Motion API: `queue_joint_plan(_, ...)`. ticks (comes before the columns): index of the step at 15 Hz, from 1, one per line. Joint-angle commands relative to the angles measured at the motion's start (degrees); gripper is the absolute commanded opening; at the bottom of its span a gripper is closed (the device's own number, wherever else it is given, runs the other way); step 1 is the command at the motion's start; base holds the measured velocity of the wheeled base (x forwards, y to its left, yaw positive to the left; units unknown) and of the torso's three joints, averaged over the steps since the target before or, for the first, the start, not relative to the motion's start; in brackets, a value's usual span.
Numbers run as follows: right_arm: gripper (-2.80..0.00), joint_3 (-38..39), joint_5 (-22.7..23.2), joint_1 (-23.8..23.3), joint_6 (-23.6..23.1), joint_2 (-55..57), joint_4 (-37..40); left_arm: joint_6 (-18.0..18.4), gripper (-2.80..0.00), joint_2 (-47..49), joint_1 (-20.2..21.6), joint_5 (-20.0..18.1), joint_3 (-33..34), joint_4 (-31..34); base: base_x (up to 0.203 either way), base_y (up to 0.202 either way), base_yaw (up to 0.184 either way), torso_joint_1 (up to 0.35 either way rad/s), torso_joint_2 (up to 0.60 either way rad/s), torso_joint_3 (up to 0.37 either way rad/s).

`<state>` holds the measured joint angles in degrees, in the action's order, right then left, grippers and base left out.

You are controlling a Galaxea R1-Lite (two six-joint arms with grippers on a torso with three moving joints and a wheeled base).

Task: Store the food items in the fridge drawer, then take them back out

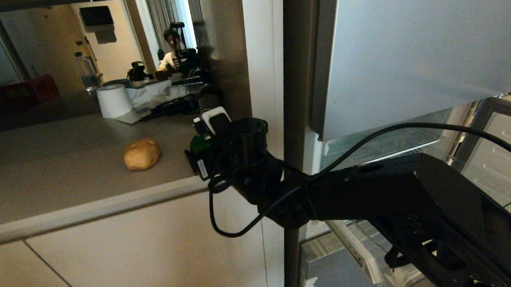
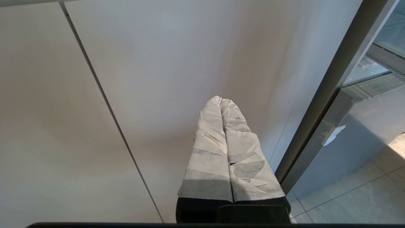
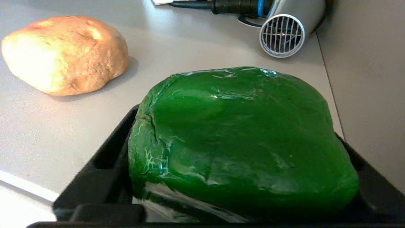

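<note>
Glossy green bell pepper [image 3: 243,139], rough tan lump [image 3: 65,53], matt countertop [image 1: 62,173]

We face a kitchen. We see a counter [image 1: 62,173] over pale cabinets [image 1: 134,257], beside a fridge [image 1: 409,41].

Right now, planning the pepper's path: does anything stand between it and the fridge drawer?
Yes. The white side panel and the fridge's dark edge stand between the green pepper, at the right claw on the counter, and the drawer.
</note>
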<state>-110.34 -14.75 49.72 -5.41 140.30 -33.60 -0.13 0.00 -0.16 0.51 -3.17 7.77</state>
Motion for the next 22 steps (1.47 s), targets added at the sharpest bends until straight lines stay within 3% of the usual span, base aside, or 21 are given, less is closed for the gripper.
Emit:
queue_joint_plan(1,-2.8,0.03,-0.19,0.1,-0.04,-0.38,-0.24,-0.04,-2.8,0.0,-0.02,0.02,0.01,-0.03,0.0,0.0,0.0,0.0,0.0,0.0)
queue_joint_plan(6,-2.8,0.39,-0.93,0.69,-0.12,-1.42,-0.15,-0.03,-2.8,0.0,-0.02,0.02,0.01,0.05,0.0,0.0,0.0,0.0,0.0,0.0)
queue_joint_plan(9,-2.8,5.33,-1.19,3.02,-0.02,-8.0,0.04,-0.04,-2.8,0.0,-0.02,0.02,0.01,0.06,0.0,0.0,0.0,0.0,0.0,0.0)
queue_joint_plan(13,-2.8,25.23,-1.11,7.44,1.17,-21.88,-0.17,-0.04,-2.8,0.0,-0.02,0.02,0.01,0.06,0.0,0.0,0.0,0.0,0.0,0.0)
queue_joint_plan(17,-2.8,48.74,-1.69,8.97,4.11,-37.11,-0.23,-0.01,-2.8,0.0,-0.07,0.02,0.01,0.06,0.0,0.0,0.0,0.0,0.0,0.0)
queue_joint_plan(20,-2.8,63.66,-4.29,7.89,8.25,-46.38,-0.19,-0.03,-2.8,0.0,-0.1,0.02,0.01,0.06,0.0,0.0,0.0,0.0,0.0,0.0)
queue_joint_plan(22,-2.8,72.02,-7.24,3.81,10.5,-50.66,-0.09,-0.02,-2.8,0.0,-0.07,0.02,0.01,0.06,0.0,0.0,0.0,0.0,0.0,0.0)
